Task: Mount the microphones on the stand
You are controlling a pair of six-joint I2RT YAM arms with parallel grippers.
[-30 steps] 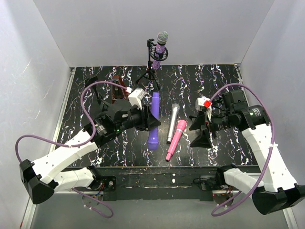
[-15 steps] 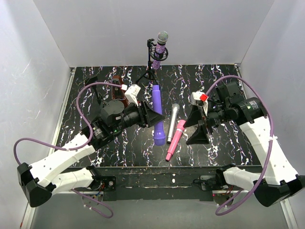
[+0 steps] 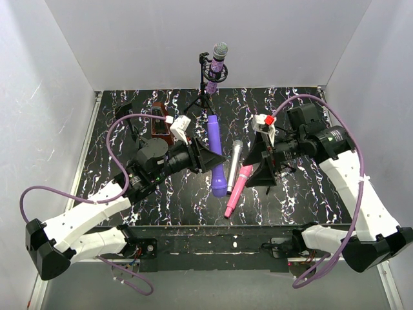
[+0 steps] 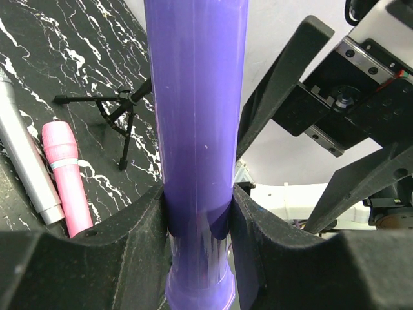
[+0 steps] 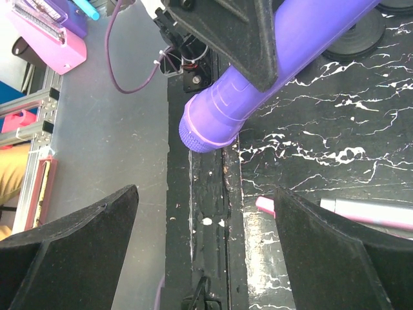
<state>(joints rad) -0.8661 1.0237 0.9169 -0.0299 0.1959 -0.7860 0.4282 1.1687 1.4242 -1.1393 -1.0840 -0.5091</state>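
Observation:
My left gripper [image 3: 208, 157] is shut on the smooth violet microphone [image 3: 215, 155], gripping its body [image 4: 197, 116] above the table, with its head [image 5: 206, 132] toward the near edge. My right gripper [image 3: 258, 165] is open and empty, just right of it; its jaws stand wide [image 5: 203, 252] facing the violet head. The silver-grey microphone [image 3: 235, 157] and the pink microphone [image 3: 237, 189] lie on the table between the grippers. The glittery purple microphone [image 3: 218, 61] sits upright in the tripod stand [image 3: 205, 97] at the back.
A dark red wedge-shaped box [image 3: 158, 123] sits at the back left. White walls close in the table on the left, back and right. The black marbled table top [image 3: 303, 194] ends at a dark rail along the near edge [image 5: 210, 213].
My left gripper has carried the violet microphone slightly right and turned it. My right gripper has moved left, closer to the violet microphone, still open.

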